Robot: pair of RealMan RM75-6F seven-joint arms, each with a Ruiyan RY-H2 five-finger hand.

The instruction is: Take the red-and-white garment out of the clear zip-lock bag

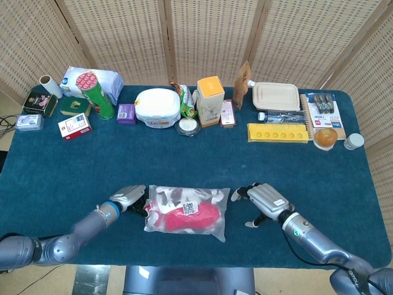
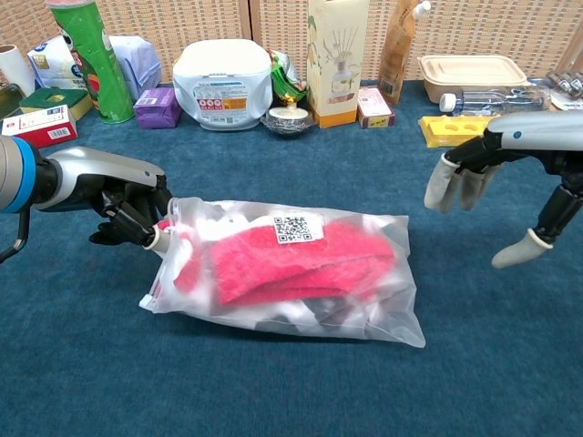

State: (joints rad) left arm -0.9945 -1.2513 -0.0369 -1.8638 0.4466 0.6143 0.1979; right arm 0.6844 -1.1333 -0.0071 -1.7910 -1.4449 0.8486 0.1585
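Note:
The clear zip-lock bag (image 1: pixel 186 212) (image 2: pixel 282 273) lies flat near the table's front edge, with the red-and-white garment (image 1: pixel 184 216) (image 2: pixel 301 264) folded inside it. My left hand (image 1: pixel 128 198) (image 2: pixel 127 208) pinches the bag's left end at the zip strip. To the right of the bag hovers my right hand (image 1: pixel 265 200) (image 2: pixel 496 177), fingers spread and pointing down, holding nothing and apart from the bag.
A row of items lines the table's back: a green can (image 1: pixel 95 95), a white tub (image 1: pixel 158 107), an orange-topped carton (image 1: pixel 209 100), a yellow tray (image 1: pixel 277 133), a lidded food box (image 1: pixel 276 96). Blue cloth (image 1: pixel 196 160) lies between that row and the bag.

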